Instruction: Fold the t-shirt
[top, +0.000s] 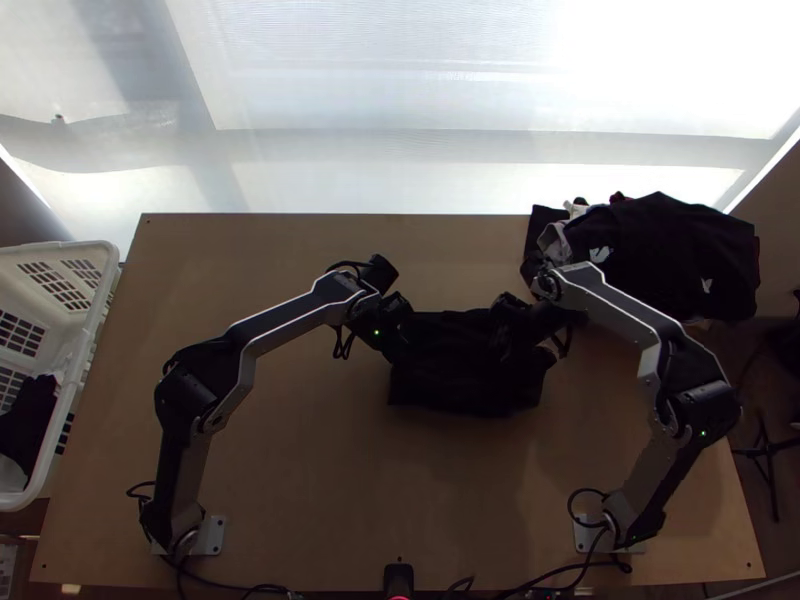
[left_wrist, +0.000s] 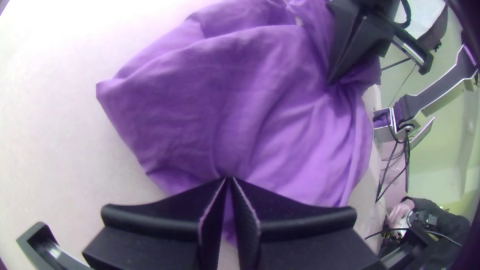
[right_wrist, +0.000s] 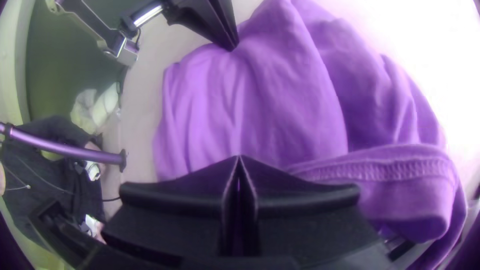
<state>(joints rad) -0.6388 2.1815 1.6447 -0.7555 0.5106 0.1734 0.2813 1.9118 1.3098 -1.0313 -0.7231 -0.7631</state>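
Note:
The t-shirt (top: 465, 385), dark from above, lies as a compact folded bundle at mid-table; it looks purple in the left wrist view (left_wrist: 185, 110) and the right wrist view (right_wrist: 285, 110). At its left side is my left gripper (top: 398, 345); my right gripper (top: 508, 345) is over its upper right part. Up close, the left gripper (left_wrist: 228, 180) has its fingertips together on the cloth, creases running from them. The right gripper (right_wrist: 239, 159) is likewise closed on fabric, near a stitched, turned-over hem (right_wrist: 390, 170).
A heap of dark clothes (top: 670, 255) covers the table's far right corner. Beyond the left edge stands a white laundry basket (top: 75, 375) with dark cloth inside. Bare wood (top: 330, 480) lies in front of the shirt. A small black device (top: 398, 578) is at the near edge.

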